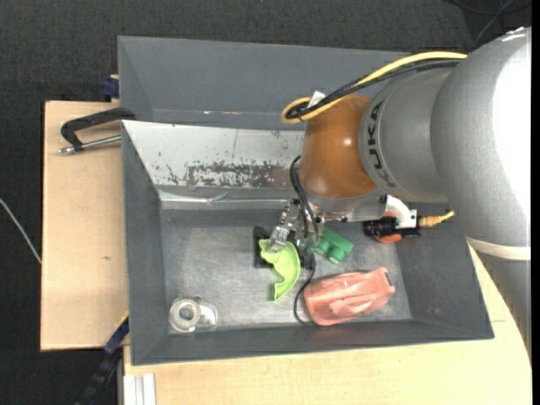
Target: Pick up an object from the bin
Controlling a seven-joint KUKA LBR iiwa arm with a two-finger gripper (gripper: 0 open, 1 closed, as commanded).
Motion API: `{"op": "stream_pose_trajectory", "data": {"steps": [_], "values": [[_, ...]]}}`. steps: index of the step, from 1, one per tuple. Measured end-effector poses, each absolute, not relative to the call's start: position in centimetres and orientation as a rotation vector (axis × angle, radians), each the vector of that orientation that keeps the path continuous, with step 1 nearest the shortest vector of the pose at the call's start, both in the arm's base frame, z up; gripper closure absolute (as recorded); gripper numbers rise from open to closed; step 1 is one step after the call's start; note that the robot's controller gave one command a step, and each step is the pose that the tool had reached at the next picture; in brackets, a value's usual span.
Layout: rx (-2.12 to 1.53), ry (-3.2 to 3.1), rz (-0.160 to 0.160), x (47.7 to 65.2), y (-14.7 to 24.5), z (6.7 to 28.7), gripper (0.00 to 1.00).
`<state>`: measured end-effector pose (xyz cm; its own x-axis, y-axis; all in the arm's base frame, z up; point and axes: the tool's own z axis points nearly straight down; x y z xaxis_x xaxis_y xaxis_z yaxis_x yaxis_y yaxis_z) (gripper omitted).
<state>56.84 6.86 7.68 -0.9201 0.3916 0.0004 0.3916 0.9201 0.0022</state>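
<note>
Pos: gripper [291,233] low near centre of bin [211,268], right at top end of lime-green curved plastic piece [285,270]. Pincer apart or together: can't tell. Prob. set there bc that end looks freest: dark-green block [334,246] just beside at 3 o'clock, pink lump [348,295] near at 4. Lime piece bowed, long axis approx 12–6 o'clock, lower tip pointing to 6. Clear ring [191,313] well apart at 8.

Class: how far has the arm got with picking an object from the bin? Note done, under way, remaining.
Done: the gripper is low in the bin, right over the lime green curved piece. Under way: maybe a grasp; no hold is visible. Remaining: lifting it clear of the pink pouch and dark green block beside it.
</note>
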Motion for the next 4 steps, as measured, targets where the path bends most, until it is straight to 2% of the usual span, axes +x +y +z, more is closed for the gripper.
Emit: {"op": "stream_pose_trajectory", "data": {"steps": [1,3,4], "values": [[0.628,3.079,0.002,56.7,6.9,8.0,1.00],[0.627,3.080,0.001,56.7,6.9,10.7,1.00],[0.628,3.081,0.000,56.6,6.9,12.8,1.00]]}}
